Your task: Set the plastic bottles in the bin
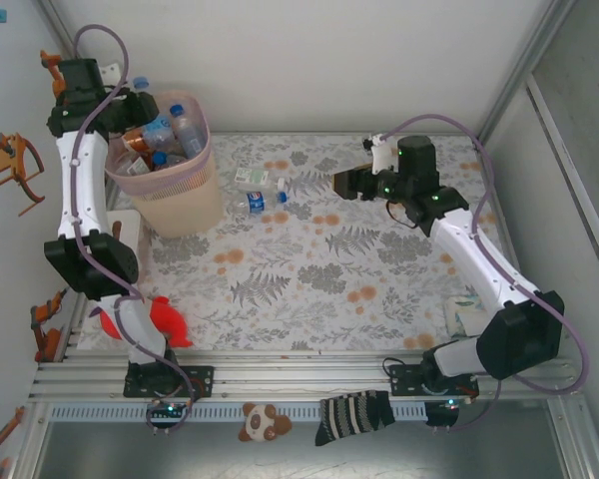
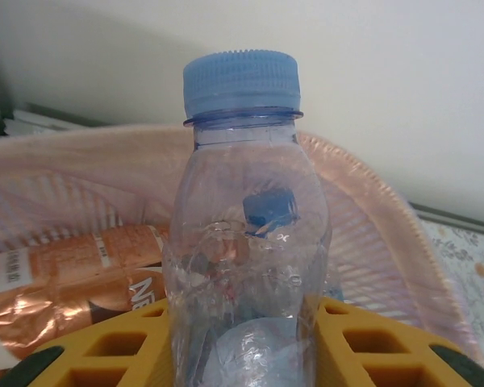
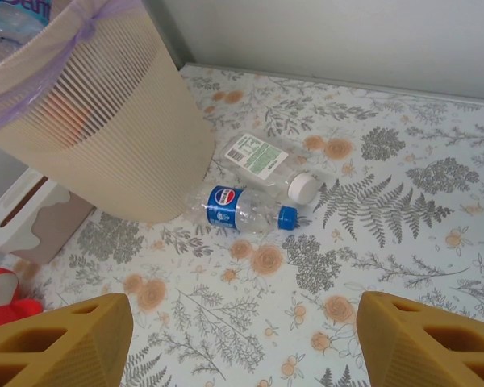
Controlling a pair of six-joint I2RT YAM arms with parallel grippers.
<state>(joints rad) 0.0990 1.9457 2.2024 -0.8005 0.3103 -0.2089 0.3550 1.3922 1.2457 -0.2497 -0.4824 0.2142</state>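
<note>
Over the far-left bin (image 1: 180,210), the left arm is stretching away from its base, the left gripper (image 2: 242,355) clenching a clear blue-capped bottle (image 2: 242,242) upright above the pink-lined rim. The right arm is bending in from the right, the right gripper (image 3: 242,347) hanging spread and empty. Its wrist view is showing two bottles lying just right of the bin: a white-capped bottle (image 3: 266,161) with unreadable small print, and a blue-labelled bottle (image 3: 242,210) bearing a round red, white and blue emblem. The left wrist view is showing an orange-labelled bottle (image 2: 73,274) inside the bin, its lettering cut off.
</note>
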